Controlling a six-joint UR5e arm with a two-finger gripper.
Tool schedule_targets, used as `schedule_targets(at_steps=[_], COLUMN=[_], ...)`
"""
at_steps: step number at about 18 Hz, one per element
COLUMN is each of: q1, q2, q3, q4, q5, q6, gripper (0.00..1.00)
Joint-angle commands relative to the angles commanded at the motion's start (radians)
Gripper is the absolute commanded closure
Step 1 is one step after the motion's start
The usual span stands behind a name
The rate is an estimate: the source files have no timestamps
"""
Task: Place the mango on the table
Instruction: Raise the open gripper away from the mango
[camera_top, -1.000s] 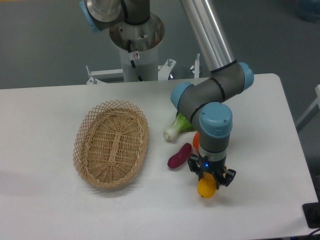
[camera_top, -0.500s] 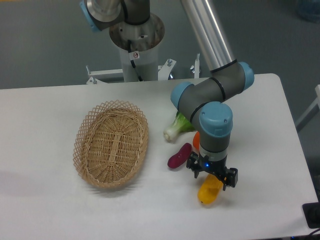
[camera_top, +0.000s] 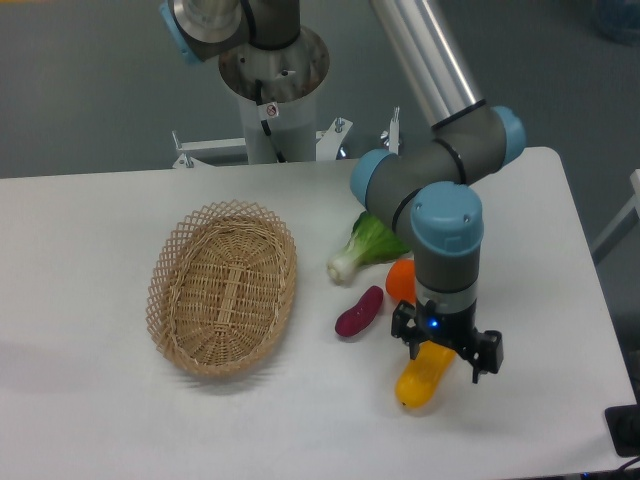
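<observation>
The mango (camera_top: 422, 379), a yellow-orange oblong fruit, lies on the white table (camera_top: 90, 400) at the front right. My gripper (camera_top: 446, 357) hangs just above its upper end with its jaws spread open, not holding it. The arm's blue-capped wrist stands upright over the fruit and hides part of its far end.
An oval wicker basket (camera_top: 224, 286) sits at the left centre. A purple oblong vegetable (camera_top: 359, 311), a round orange fruit (camera_top: 401, 281) and a green leafy vegetable (camera_top: 364, 248) lie close behind the mango. The table's right edge is near.
The gripper opened and let go of the mango, which now lies flat on the table. The gripper has shifted to the right and risen slightly.
</observation>
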Motion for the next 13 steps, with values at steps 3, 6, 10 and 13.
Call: schedule_targets(at_steps=[3, 6, 10, 13], q1=[0.035, 0.069, 0.109, 0.14], q2=[0.051, 0.091, 0.114, 0.141], q3=[-0.003, 0.0, -0.002, -0.008], q4=[-0.078, -0.178, -0.24, -0.246], q5=[-0.005, -0.006, -0.015, -0.058], q6=[0.095, 0.179, 0.264, 0.287], gripper=[0.0, 0.0, 0.0, 0.0])
